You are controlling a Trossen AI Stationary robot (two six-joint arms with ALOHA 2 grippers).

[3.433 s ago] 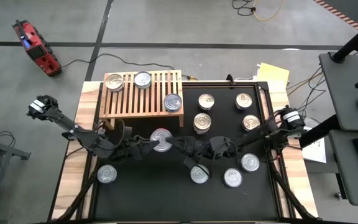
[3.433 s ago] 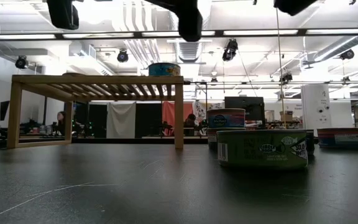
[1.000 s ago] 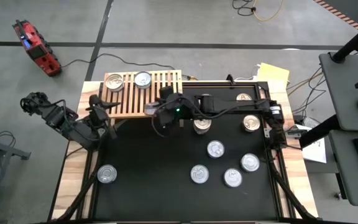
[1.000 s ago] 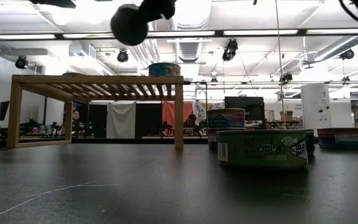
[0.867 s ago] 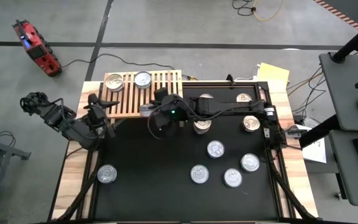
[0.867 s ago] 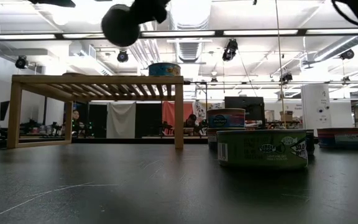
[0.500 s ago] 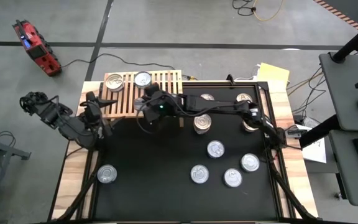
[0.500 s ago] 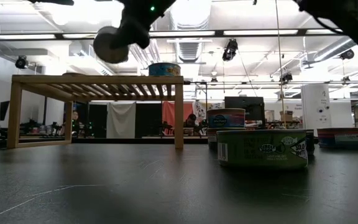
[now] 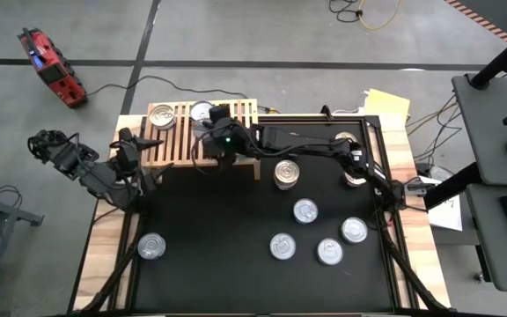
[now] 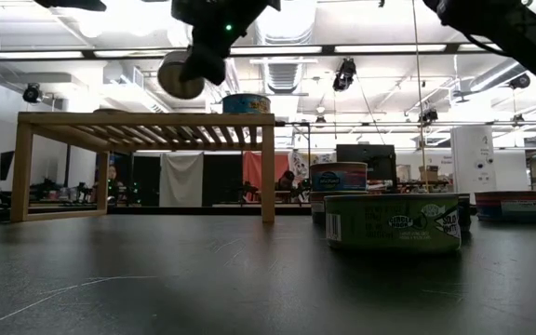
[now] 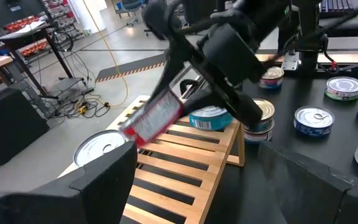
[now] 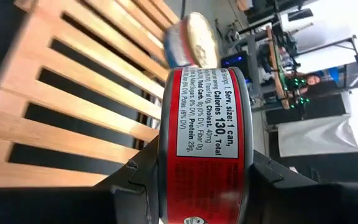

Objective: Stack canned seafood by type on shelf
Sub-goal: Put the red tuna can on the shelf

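Red-label can (image 12: 204, 146) is clamped in the right end effector (image 9: 221, 139), tilted on edge above the shelf (image 9: 240, 145), near the blue can (image 11: 211, 117) already there. Left end effector (image 9: 128, 150) waits w/ fingers apart by the shelf's left end. Risk: released this tilted, the can may roll or catch a slat gap instead of stacking flat.

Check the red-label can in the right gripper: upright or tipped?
Tipped on edge. The red-label can sits clamped in the right gripper, above the wooden shelf; the low view shows its round face sideways, not up.
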